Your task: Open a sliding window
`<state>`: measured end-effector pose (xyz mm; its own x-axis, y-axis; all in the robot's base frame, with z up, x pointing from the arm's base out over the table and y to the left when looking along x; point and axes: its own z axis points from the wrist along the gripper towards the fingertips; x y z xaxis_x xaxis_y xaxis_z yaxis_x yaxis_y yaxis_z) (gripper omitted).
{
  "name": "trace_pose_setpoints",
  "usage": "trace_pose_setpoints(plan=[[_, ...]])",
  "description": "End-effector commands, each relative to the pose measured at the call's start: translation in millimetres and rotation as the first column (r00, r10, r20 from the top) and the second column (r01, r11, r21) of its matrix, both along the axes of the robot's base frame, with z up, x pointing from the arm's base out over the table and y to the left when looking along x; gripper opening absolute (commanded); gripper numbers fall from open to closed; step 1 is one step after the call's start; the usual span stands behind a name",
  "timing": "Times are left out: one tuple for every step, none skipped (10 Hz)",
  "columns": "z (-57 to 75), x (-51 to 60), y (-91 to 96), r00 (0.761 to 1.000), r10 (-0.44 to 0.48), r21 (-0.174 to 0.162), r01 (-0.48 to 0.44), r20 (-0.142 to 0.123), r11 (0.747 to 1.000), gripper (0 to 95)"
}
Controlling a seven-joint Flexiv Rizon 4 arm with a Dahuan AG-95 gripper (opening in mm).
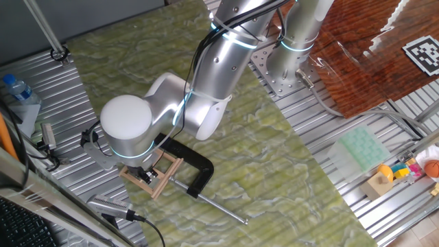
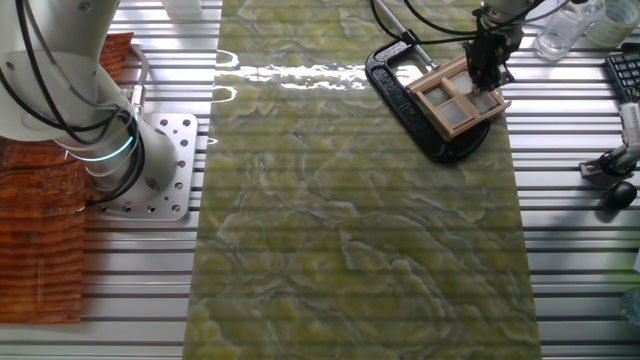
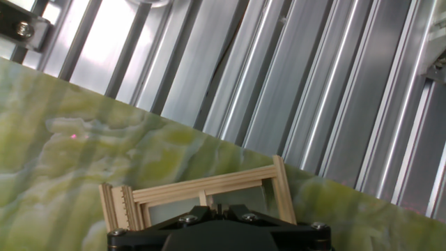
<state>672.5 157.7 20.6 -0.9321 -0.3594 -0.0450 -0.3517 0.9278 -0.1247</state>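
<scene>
The sliding window (image 2: 455, 100) is a small light-wood frame with greyish panes split by a wooden cross. It lies flat on the green marbled mat, held in a black C-clamp (image 2: 405, 90). It also shows under the arm's wrist in one fixed view (image 1: 156, 177). My gripper (image 2: 487, 82) points down onto the window's far right part. In the hand view the window (image 3: 202, 192) lies just beyond my gripper (image 3: 217, 208). Its two dark fingers stand close together with only a thin slit between them. Whether they touch the wood is hidden.
The clamp's steel screw rod (image 1: 219, 206) sticks out over the mat. Ribbed aluminium table (image 3: 313, 90) lies beyond the mat's edge. A water bottle (image 1: 17, 89), cameras on mounts and a keyboard (image 2: 625, 70) lie nearby. A green tray (image 1: 363, 147) and toys (image 1: 405, 171) sit on the other side.
</scene>
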Motion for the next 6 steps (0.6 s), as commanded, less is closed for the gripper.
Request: trace_pose_setpoints(plan=[[-0.3, -0.3, 0.7, 1.000, 0.000, 0.001, 0.000, 0.001, 1.000, 0.0], [0.1, -0.3, 1.5, 1.000, 0.000, 0.002, 0.000, 0.000, 1.000, 0.0], [0.1, -0.5, 2.3, 1.000, 0.000, 0.002, 0.000, 0.000, 1.000, 0.0], [-0.1, -0.9, 3.0, 1.000, -0.001, 0.003, 0.001, 0.000, 1.000, 0.0], [-0.4, -1.4, 4.0, 1.000, -0.003, 0.003, 0.003, 0.001, 1.000, 0.0], [-0.6, -1.9, 4.9, 1.000, -0.003, 0.004, 0.003, 0.001, 1.000, 0.0]])
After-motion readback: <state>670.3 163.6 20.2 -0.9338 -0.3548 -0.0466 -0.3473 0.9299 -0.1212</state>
